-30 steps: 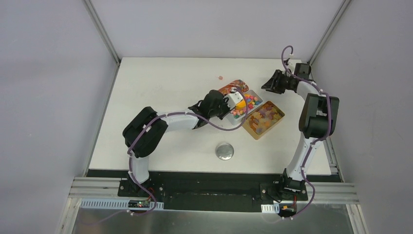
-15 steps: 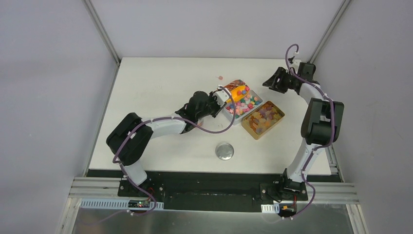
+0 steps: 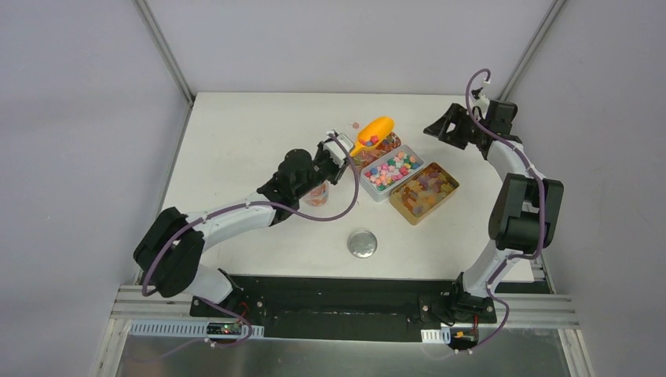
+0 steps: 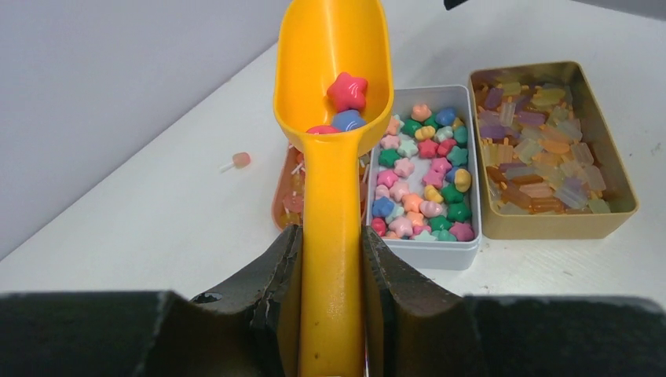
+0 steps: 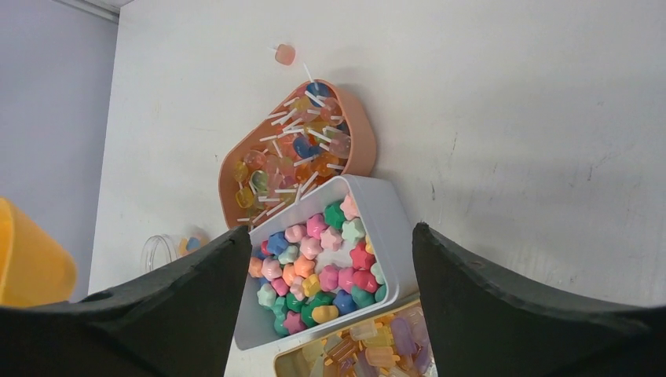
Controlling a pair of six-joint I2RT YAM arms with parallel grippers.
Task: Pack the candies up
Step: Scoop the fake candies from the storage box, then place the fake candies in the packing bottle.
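Over the orange lollipop tray (image 5: 363, 145), the left tool (image 4: 331, 239) is clamped tight on the handle of the orange scoop (image 4: 334, 47). The scoop carries only a few star candies (image 4: 346, 90) (one red, one blue, one pink behind). Most of the candies lie in the white tray (image 4: 424, 253), just beside it. A small glass jar (image 3: 316, 194) stands on the table (image 3: 259, 133), partly hidden under the left arm.

The risks, as I judge them:
- The scoop looks smooth, so a tilt or a quick swing can let the stars roll out.
- The jar mouth seems narrow, so a pour off-centre spills.
- The forearm may knock the jar.

The right tool (image 5: 327, 236) hangs wide open and holds nothing.
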